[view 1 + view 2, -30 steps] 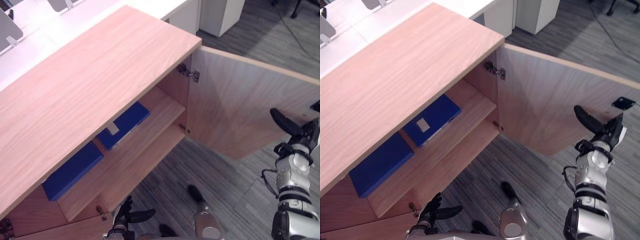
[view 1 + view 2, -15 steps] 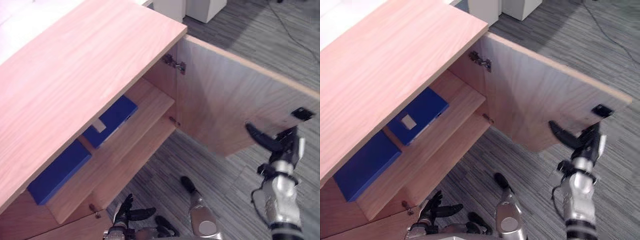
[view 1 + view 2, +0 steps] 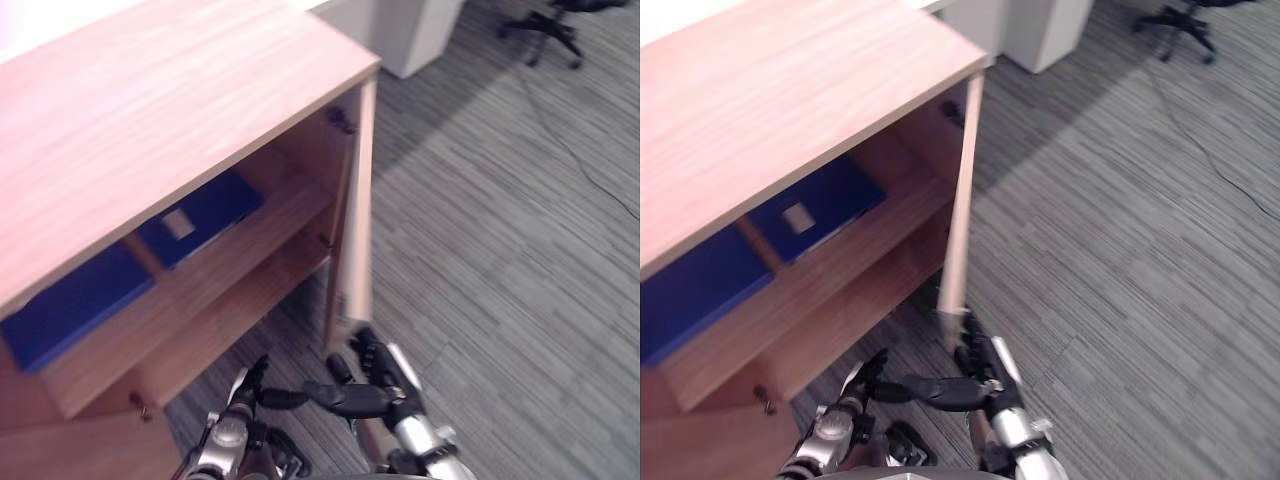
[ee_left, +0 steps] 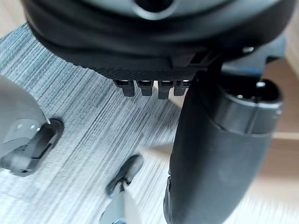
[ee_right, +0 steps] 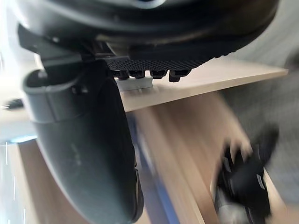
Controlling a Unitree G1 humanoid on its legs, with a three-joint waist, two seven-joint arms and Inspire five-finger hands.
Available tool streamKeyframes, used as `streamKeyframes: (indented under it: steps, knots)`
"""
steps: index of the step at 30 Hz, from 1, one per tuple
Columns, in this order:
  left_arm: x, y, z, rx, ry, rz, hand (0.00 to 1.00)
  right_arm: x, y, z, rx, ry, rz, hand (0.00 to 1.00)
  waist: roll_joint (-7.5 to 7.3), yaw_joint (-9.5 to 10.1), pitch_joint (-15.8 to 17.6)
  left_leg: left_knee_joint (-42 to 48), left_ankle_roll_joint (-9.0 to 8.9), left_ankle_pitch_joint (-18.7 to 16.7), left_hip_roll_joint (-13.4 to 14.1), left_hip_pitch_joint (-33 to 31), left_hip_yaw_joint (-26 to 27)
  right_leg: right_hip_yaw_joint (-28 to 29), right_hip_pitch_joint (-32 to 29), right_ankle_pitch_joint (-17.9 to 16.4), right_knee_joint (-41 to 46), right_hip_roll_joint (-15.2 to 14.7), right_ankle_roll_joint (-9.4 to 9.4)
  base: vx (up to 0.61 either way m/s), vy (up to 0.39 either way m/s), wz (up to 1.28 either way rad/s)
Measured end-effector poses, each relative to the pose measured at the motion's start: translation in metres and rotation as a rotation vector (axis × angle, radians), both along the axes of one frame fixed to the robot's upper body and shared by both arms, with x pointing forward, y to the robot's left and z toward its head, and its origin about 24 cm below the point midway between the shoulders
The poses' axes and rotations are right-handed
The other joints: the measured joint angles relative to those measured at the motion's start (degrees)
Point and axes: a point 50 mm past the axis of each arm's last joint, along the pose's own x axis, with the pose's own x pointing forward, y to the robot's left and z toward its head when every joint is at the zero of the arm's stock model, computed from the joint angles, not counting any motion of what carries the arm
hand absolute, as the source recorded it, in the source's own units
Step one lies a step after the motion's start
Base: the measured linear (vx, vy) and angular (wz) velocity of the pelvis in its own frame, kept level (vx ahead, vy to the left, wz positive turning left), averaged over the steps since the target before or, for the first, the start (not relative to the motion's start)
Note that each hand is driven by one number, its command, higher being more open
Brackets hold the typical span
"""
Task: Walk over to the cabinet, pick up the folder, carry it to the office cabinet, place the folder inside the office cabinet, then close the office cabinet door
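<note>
Grey striped carpet (image 3: 500,250) spreads beside the open wooden office cabinet (image 3: 150,120).

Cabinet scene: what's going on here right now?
The robot stands before the wooden cabinet, whose door is partly open. Its open right hand is at the door's lower corner, seemingly to push it shut. Two blue folders lie on the shelf inside. The left hand hangs open and idle nearby.
</note>
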Motion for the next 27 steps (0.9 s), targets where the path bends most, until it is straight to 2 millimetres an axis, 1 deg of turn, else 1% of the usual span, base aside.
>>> streamKeyframes:
  steps: [2,3,4,5,6,7,8,9,10,12,14,16,18,19,20,21,22,23,24,25,26,27]
  knots:
    - [-0.006,0.007,-0.003,0.024,0.021,0.019,1.0,0.025,0.007,0.023,-0.03,-0.146,0.046,1.0,0.07,1.67,0.2,-0.6,0.05,0.9,-1.3,-1.8,-4.1,-4.0,0.5,-0.5,0.0,-1.4,-0.46,-0.05,-0.025,1.01]
    - [-0.009,0.009,-0.004,0.03,0.032,0.027,1.0,0.034,0.011,0.031,-0.049,-0.203,0.077,1.0,0.08,2.39,0.2,-1.0,0.16,1.7,-1.9,-2.7,-6.0,-5.8,0.5,-0.6,-0.2,-1.9,-0.71,0.0,-0.033,1.22]
    - [-0.014,0.012,-0.006,0.036,0.045,0.039,1.0,0.048,0.016,0.04,-0.085,-0.269,0.095,1.0,0.14,3.08,0.1,-1.9,0.16,2.7,-2.8,-4.0,-8.9,-8.7,0.8,-0.8,-0.7,-2.8,-1.04,0.02,-0.033,1.09]
    - [-0.016,0.014,-0.006,0.04,0.05,0.048,1.0,0.056,0.018,0.042,-0.099,-0.287,0.097,1.0,0.15,3.63,0.1,-2.3,0.22,3.3,-3.2,-4.4,-10.0,-10.1,0.9,-1.0,-0.7,-3.1,-1.36,0.05,-0.055,1.2]
    - [-0.017,0.018,-0.005,0.031,0.043,0.09,1.0,0.076,0.018,0.044,-0.134,-0.305,0.065,1.0,0.19,5.07,0.1,-3.2,0.11,4.3,-3.9,-5.0,-12.2,-12.4,1.4,-1.4,-0.8,-3.6,-1.73,0.07,-0.054,1.08]
    - [-0.016,0.019,-0.003,0.017,0.023,0.131,1.0,0.098,0.011,0.041,-0.173,-0.29,-0.015,1.0,0.28,7.13,0.0,-4.1,-0.01,5.4,-4.4,-5.1,-14.2,-14.6,2.0,-1.9,-0.8,-4.0,-1.99,0.08,-0.045,0.99]
    - [-0.016,0.02,-0.002,0.01,0.014,0.145,1.0,0.109,0.005,0.04,-0.186,-0.273,-0.061,1.0,0.29,7.89,0.0,-4.4,0.06,5.8,-4.7,-5.1,-15.1,-15.4,2.5,-2.0,-0.8,-4.1,-2.0,0.09,-0.018,0.89]
    - [-0.016,0.023,-0.001,-0.004,-0.002,0.183,1.0,0.126,-0.009,0.035,-0.202,-0.232,-0.162,1.0,0.34,9.15,-0.1,-5.1,0.58,6.8,-5.1,-5.2,-16.7,-17.3,3.2,-2.3,-0.8,-4.4,-1.81,0.1,0.007,0.79]
    - [-0.019,0.025,-0.001,-0.021,-0.006,0.219,1.0,0.135,-0.02,0.028,-0.211,-0.185,-0.237,1.0,0.44,9.71,-0.1,-5.4,0.53,7.0,-5.5,-5.2,-18.2,-18.7,3.8,-2.6,-0.8,-4.5,-1.74,0.09,0.016,0.7]
    - [-0.021,0.03,-0.001,-0.027,-0.007,0.257,1.0,0.146,-0.03,0.023,-0.229,-0.144,-0.299,1.0,0.54,10.69,-0.2,-6.0,0.62,7.6,-6.0,-5.2,-19.4,-19.9,4.1,-2.6,-0.8,-4.9,-1.71,0.08,0.026,0.46]
    - [-0.024,0.031,-0.002,-0.037,-0.004,0.275,1.0,0.147,-0.034,0.012,-0.236,-0.092,-0.337,1.0,0.87,11.25,-0.3,-7.2,0.65,8.5,-6.9,-5.2,-20.5,-21.0,4.4,-2.7,-0.8,-5.3,-1.68,0.05,0.018,0.42]
    - [-0.03,0.03,-0.004,-0.057,0.002,0.306,1.0,0.148,-0.051,-0.003,-0.244,-0.014,-0.415,1.0,1.79,12.1,-0.9,-7.7,1.08,9.1,-8.0,-5.3,-21.9,-22.2,4.9,-2.7,-0.6,-6.1,-1.68,-0.01,0.057,0.39]
    - [-0.037,0.032,-0.007,-0.068,0.01,0.348,1.0,0.147,-0.058,-0.007,-0.242,0.009,-0.456,1.0,2.13,12.08,-1.1,-8.1,1.34,9.4,-8.9,-5.4,-23.3,-23.5,5.4,-2.8,-0.5,-6.8,-1.43,-0.04,0.051,0.36]
    - [-0.039,0.034,-0.007,-0.063,0.014,0.361,1.0,0.146,-0.061,-0.008,-0.242,0.015,-0.472,1.0,2.15,12.03,-1.3,-8.2,1.36,9.6,-9.5,-5.8,-24.3,-24.2,5.5,-3.3,-0.2,-7.2,-0.97,-0.05,0.054,0.78]
    - [-0.042,0.035,-0.008,-0.07,0.017,0.388,1.0,0.141,-0.073,-0.013,-0.253,0.03,-0.515,1.0,2.15,11.46,-1.4,-8.2,1.59,10.1,-11.1,-6.5,-27.1,-25.1,5.3,-5.7,2.0,-8.4,-0.25,-0.04,0.045,0.94]
    - [-0.043,0.035,-0.009,-0.07,0.019,0.395,1.0,0.138,-0.079,-0.017,-0.262,0.042,-0.529,1.0,2.27,11.2,-1.5,-8.3,1.6,10.3,-11.6,-6.8,-28.6,-25.1,5.3,-6.6,3.0,-8.7,-0.13,-0.06,0.066,1.23]
    - [-0.044,0.036,-0.009,-0.073,0.02,0.405,1.0,0.132,-0.088,-0.025,-0.278,0.066,-0.549,1.0,2.29,10.96,-1.5,-8.8,1.25,10.8,-12.5,-6.9,-30.9,-24.1,5.3,-8.0,4.7,-9.0,-0.4,-0.04,0.055,1.35]
    - [-0.049,0.039,-0.01,-0.072,0.026,0.417,1.0,0.118,-0.098,-0.04,-0.311,0.117,-0.555,1.0,2.06,11.34,-1.7,-10.2,0.94,12.2,-13.6,-6.6,-34.1,-21.7,5.4,-9.8,6.6,-9.2,-0.69,-0.02,0.041,1.32]
    - [-0.053,0.041,-0.01,-0.07,0.028,0.426,1.0,0.112,-0.099,-0.046,-0.316,0.141,-0.545,1.0,1.67,11.44,-2.0,-10.9,0.72,12.8,-14.1,-6.6,-35.0,-21.4,5.6,-10.7,6.8,-9.5,-0.58,0.0,-0.033,1.23]
    - [-0.061,0.045,-0.01,-0.07,0.028,0.454,1.0,0.102,-0.099,-0.056,-0.326,0.178,-0.516,1.0,0.89,11.97,-2.4,-12.3,0.21,13.9,-15.0,-6.6,-37.0,-22.1,6.1,-12.6,6.6,-10.0,-0.01,0.01,-0.08,0.79]
    - [-0.064,0.046,-0.01,-0.069,0.031,0.463,1.0,0.099,-0.098,-0.061,-0.334,0.192,-0.498,1.0,0.93,12.13,-2.5,-13.0,0.01,14.5,-15.2,-6.6,-37.8,-22.9,6.4,-12.9,6.3,-10.1,0.39,0.01,-0.139,0.92]
    - [-0.072,0.049,-0.011,-0.075,0.035,0.492,1.0,0.092,-0.094,-0.07,-0.357,0.226,-0.451,1.0,1.1,12.24,-3.0,-14.9,-0.58,16.0,-15.3,-6.6,-40.1,-25.3,7.0,-13.0,5.7,-10.0,0.38,0.01,-0.155,0.99]
